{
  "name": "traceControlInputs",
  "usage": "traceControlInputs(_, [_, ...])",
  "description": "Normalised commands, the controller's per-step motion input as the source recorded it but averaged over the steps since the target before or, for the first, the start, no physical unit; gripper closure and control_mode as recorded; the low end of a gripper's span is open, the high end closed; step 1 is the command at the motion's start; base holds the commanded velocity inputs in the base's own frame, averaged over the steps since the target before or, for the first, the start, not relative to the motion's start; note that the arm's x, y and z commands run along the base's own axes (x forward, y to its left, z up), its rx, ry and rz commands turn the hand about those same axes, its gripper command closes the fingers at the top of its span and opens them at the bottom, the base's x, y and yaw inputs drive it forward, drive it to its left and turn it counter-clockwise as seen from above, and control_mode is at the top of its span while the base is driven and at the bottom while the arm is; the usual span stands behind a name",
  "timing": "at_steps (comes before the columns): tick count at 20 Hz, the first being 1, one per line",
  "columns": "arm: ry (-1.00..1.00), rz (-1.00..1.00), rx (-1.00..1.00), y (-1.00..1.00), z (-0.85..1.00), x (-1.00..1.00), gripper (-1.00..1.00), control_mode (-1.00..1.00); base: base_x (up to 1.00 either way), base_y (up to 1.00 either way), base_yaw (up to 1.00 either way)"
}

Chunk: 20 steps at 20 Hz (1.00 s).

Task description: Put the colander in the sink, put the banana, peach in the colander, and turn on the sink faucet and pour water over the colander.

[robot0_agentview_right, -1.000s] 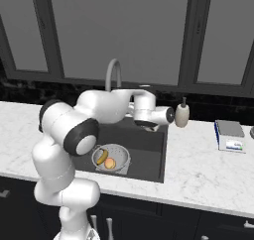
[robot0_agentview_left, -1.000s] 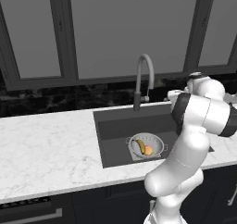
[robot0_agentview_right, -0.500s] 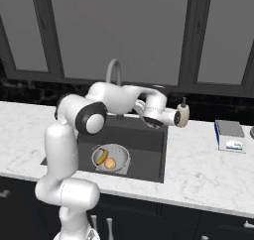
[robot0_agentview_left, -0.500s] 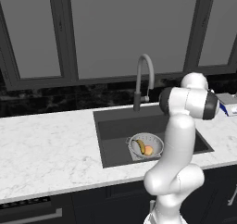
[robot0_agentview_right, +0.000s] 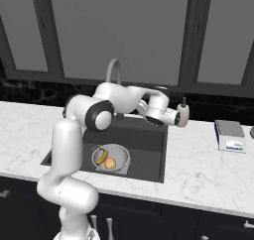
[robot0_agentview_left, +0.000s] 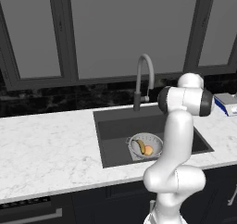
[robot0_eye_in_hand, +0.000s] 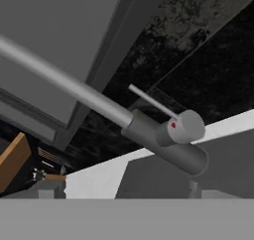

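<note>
The light-grey colander (robot0_agentview_left: 146,145) (robot0_agentview_right: 110,158) sits in the dark sink (robot0_agentview_left: 113,129) (robot0_agentview_right: 149,150), near its front. Inside it lie the yellow banana (robot0_agentview_left: 140,146) (robot0_agentview_right: 102,156) and the orange peach (robot0_agentview_left: 148,150) (robot0_agentview_right: 110,163). The grey gooseneck sink faucet (robot0_agentview_left: 144,77) (robot0_agentview_right: 114,70) stands behind the basin. My gripper (robot0_agentview_right: 171,118) (robot0_eye_in_hand: 119,192) hovers over the sink's back right, open with nothing between its tips. In the hand view the faucet's base (robot0_eye_in_hand: 166,144) and its thin lever (robot0_eye_in_hand: 151,101) lie close ahead of the tips.
A beige soap dispenser (robot0_agentview_right: 182,116) stands just right of my hand. A blue-and-white box (robot0_agentview_right: 229,136) (robot0_agentview_left: 227,102) rests on the white marble counter (robot0_agentview_left: 46,149) to the right. Dark windows and a black backsplash close off the back.
My arm has swung, and its elbow has moved left. The hand has shifted slightly right, toward the soap dispenser. The colander and fruit have not moved.
</note>
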Motion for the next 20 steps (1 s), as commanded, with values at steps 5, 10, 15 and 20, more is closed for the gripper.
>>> traceControlInputs(5, [-0.02, 0.00, 0.00, 0.20, 0.00, 0.35, -1.00, -1.00, 0.00, 0.00, 0.00])
traceControlInputs(10, [0.00, 0.00, 0.00, 0.09, 0.00, 0.35, -1.00, -1.00, 0.00, 0.00, 0.00])
traceControlInputs(15, [0.00, 0.00, 0.00, 0.09, -0.02, 0.34, -1.00, -1.00, 0.00, 0.00, 0.00])
traceControlInputs(20, [0.00, 0.00, 0.00, 0.07, -0.11, 0.19, -1.00, -1.00, 0.00, 0.00, 0.00])
